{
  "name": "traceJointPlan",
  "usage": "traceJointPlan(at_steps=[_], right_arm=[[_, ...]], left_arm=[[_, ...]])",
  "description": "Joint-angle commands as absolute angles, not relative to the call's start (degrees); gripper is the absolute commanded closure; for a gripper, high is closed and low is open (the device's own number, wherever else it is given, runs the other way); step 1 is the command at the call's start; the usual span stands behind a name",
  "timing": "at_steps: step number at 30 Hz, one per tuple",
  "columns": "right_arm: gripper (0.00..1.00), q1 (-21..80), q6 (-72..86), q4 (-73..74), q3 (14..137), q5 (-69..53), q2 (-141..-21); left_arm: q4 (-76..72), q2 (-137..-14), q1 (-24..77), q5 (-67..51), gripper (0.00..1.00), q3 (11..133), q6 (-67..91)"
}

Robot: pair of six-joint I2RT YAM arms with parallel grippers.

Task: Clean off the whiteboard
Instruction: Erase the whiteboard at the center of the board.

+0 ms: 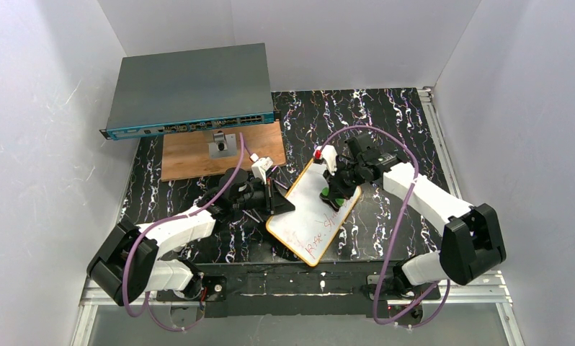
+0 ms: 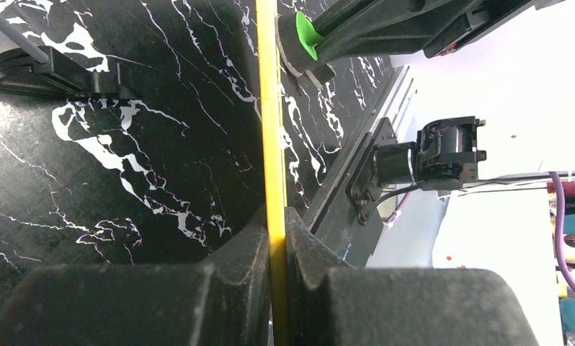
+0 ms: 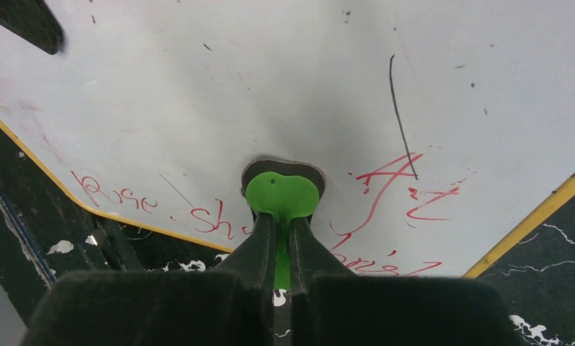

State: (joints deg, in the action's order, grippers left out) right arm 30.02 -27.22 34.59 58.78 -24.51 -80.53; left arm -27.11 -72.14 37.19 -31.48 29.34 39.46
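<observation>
Wiping whiteboard (image 1: 302, 223), middle of counter (image 1: 385, 130) | left pincer (image 2: 276, 227) clamped on its yellow edge | right pincer (image 3: 279, 241) pinching green eraser (image 3: 282, 189) | I'd press flat, sweep across red writing (image 3: 385, 189).

One whiteboard (image 1: 310, 216) is lying on one marbled table (image 1: 393, 115), and one green eraser (image 3: 282, 193) is held in the right gripper. Two grippers are showing: the left gripper (image 2: 276, 220) and the right gripper (image 3: 281, 238). At the far left, one network switch (image 1: 191, 90) and one wooden board (image 1: 191, 158) are resting. Two purple cables are trailing: a left cable (image 1: 171, 218) and a right cable (image 1: 398, 223).
</observation>
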Motion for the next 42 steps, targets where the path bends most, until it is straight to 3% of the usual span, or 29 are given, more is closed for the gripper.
traceJointPlan(at_steps=[1,17,26,36,42], right_arm=[[0.99,29.5,-27.0,30.3,56.9,-24.4,-77.1],[0.99,25.6,-23.5,27.7,57.6,-23.8,-76.2],[0.99,24.4,-22.9,24.6,57.1,-13.5,-76.6],[0.99,34.0,-28.3,28.6,52.1,-23.4,-76.0],[0.99,27.1,-21.6,21.1,53.4,-10.8,-76.6]], left_arm=[[-31.4,-71.6,37.5,-33.3,1.00,28.9,34.8],[-31.4,-70.8,37.5,-34.4,1.00,27.8,34.2],[-34.0,-73.5,37.5,-34.3,1.00,28.3,36.5],[-35.8,-75.0,37.5,-34.3,1.00,28.9,38.3],[-34.6,-74.4,37.5,-34.0,1.00,29.1,38.1]])
